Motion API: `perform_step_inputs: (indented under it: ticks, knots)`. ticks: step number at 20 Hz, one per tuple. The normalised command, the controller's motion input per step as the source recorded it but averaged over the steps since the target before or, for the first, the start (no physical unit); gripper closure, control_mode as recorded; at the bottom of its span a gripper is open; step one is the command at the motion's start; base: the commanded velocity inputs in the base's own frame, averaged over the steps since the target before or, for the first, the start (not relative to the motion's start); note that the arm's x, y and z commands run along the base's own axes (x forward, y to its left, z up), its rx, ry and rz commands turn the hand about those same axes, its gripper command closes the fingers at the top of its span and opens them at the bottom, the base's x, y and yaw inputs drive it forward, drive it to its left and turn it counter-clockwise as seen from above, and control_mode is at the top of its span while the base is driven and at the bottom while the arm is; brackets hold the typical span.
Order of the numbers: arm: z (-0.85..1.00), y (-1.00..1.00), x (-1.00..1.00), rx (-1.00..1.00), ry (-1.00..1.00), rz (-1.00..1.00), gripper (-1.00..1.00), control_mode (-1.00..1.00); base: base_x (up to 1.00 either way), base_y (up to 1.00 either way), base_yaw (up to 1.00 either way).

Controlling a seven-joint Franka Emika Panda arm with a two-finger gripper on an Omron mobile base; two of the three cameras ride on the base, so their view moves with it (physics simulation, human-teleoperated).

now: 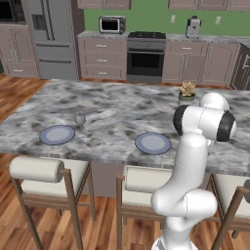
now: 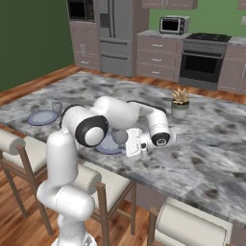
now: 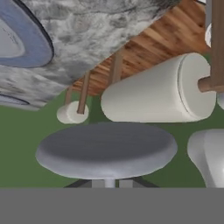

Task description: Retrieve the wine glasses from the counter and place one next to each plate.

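Two pale blue-grey plates lie on the marbled island, the left plate (image 1: 57,134) (image 2: 42,117) and the right plate (image 1: 153,143) (image 2: 108,146). One wine glass (image 1: 80,119) (image 2: 57,105) stands upright just right of the left plate. My gripper (image 2: 125,141) hangs low just right of the right plate, shut on the thin stem of the second wine glass (image 2: 120,136). In the hand view that glass's flat round foot (image 3: 107,148) looms large, and the plate (image 3: 19,39) sits at the upper left. The counter (image 1: 102,35) (image 2: 158,34) runs along the green back wall.
A potted plant (image 1: 187,91) (image 2: 180,103) stands on the island beyond the right plate. Cushioned stools (image 1: 41,176) (image 2: 192,226) line the island's near edge, close under the arm. A toaster oven (image 1: 112,24) sits on the counter beside the stove (image 1: 145,56).
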Motion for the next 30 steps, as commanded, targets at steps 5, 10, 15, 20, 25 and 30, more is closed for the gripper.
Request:
perform_step_inputs:
  ticks: [5,10,15,20,25,30]
  knots:
    - [-0.13,0.00,0.31,0.00,0.00,0.00,1.00,-1.00,0.00,0.00,0.00]
    - [-0.20,-0.11,0.25,0.00,0.00,0.00,1.00,-1.00,0.00,0.00,0.00]
    - [-0.34,-0.03,0.22,0.00,0.00,0.00,1.00,-1.00,0.00,0.00,0.00]
    - [-0.36,-0.01,0.25,0.00,0.00,0.00,1.00,-1.00,0.00,0.00,0.00]
    - [-0.32,0.00,0.24,0.00,0.01,0.00,1.00,-1.00,0.00,0.00,0.00]
    - [-0.23,-0.16,0.23,0.00,0.00,0.00,1.00,-1.00,0.00,0.00,0.00]
